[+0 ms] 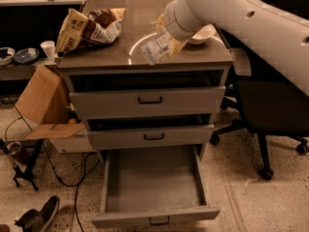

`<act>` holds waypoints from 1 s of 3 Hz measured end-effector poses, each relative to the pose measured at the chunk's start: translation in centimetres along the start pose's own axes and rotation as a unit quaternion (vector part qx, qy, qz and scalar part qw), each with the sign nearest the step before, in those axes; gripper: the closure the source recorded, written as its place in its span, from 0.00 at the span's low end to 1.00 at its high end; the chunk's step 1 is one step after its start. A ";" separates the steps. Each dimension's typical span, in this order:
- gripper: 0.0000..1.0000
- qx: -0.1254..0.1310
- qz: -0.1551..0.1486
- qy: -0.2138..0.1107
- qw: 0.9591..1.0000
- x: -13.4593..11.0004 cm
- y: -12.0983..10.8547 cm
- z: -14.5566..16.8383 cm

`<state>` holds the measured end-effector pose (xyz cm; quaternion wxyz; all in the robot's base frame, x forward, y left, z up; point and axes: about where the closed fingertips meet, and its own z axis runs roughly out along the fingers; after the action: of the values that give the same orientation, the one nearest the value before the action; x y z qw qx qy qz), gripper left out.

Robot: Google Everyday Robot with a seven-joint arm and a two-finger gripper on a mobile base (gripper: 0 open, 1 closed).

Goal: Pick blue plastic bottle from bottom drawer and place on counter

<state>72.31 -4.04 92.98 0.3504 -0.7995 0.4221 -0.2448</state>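
Observation:
The blue plastic bottle (155, 47) is held tilted, its base end down-left, just above the front middle of the counter (120, 52). My gripper (170, 38) is shut on the bottle's upper end, at the end of the white arm that comes in from the upper right. The bottom drawer (153, 182) is pulled fully out below, and its grey tray is bare. The white arc on the counter top runs just behind the bottle.
A tan-and-brown snack bag (87, 28) lies at the counter's back left. A white bowl (203, 34) sits at the back right, partly behind the arm. A cardboard box (46, 105) stands to the left, an office chair (270, 110) to the right. The two upper drawers stand slightly ajar.

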 end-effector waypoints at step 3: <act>1.00 0.151 0.028 -0.043 0.987 -1.7 -10.2 5.9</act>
<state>80.63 3.51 96.89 0.4919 -0.7347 0.3873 -0.2612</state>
